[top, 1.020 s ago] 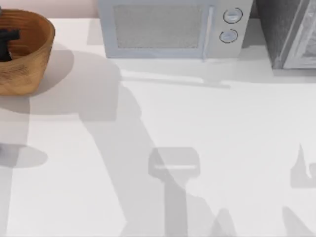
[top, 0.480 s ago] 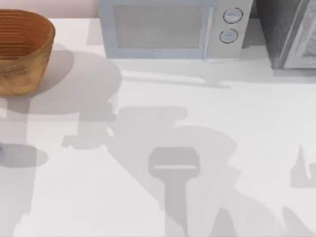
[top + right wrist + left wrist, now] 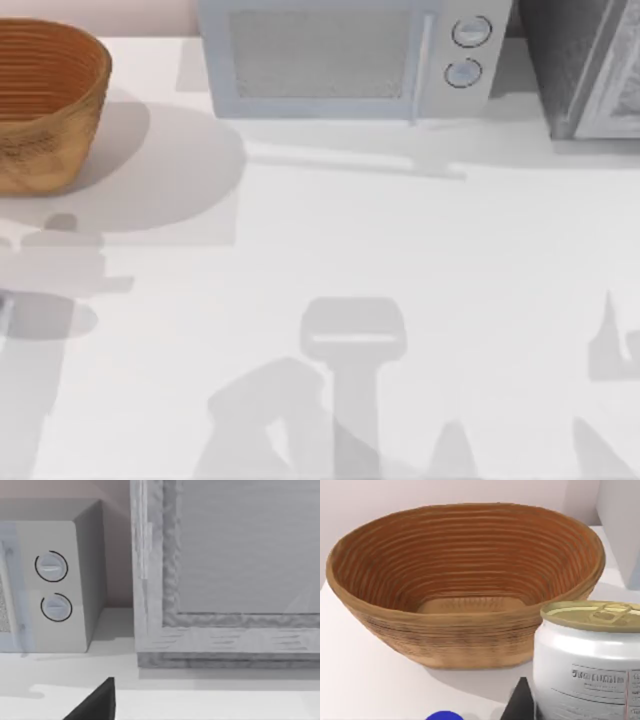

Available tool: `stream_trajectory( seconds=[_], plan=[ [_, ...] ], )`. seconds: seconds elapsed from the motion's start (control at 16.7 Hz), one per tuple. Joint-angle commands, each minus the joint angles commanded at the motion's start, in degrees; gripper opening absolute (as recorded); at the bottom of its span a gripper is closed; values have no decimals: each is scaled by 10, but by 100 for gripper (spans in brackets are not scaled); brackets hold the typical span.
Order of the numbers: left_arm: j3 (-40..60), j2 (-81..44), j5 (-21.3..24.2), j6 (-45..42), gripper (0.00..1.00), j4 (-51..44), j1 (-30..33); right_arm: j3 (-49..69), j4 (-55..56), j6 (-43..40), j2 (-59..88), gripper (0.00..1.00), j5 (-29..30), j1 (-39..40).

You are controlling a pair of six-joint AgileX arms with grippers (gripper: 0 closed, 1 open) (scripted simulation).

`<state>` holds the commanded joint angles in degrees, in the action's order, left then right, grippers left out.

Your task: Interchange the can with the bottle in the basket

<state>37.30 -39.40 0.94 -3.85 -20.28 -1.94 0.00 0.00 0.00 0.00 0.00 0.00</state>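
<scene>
The tabletop (image 3: 400,250) lies bare across its middle and front, open for a gripper to pass. Along the back stand the basket (image 3: 45,105) at far left, the microwave (image 3: 345,58) and a grey cabinet (image 3: 590,65) at right. From the left wrist, the can (image 3: 592,665) is held just before the basket's wall, its hollow open.

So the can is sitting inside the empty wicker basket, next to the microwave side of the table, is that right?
Not quite. The can is outside the basket, held in the left gripper in front of it, as the left wrist view shows. The basket itself is empty, and in the top view it sits at the table's left with the microwave to its right.
</scene>
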Motion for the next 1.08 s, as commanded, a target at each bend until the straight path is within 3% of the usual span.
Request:
stream_trajectory(
  seconds=[0.24,0.48,1.08],
  plan=[
    [-195,210,-8,15,0,103,15,0,0,0,0,100,0,0],
    [-328,348,-10,31,0,176,20,0,0,0,0,100,0,0],
    [-373,391,-10,37,0,202,19,0,0,0,0,100,0,0]
  ],
)
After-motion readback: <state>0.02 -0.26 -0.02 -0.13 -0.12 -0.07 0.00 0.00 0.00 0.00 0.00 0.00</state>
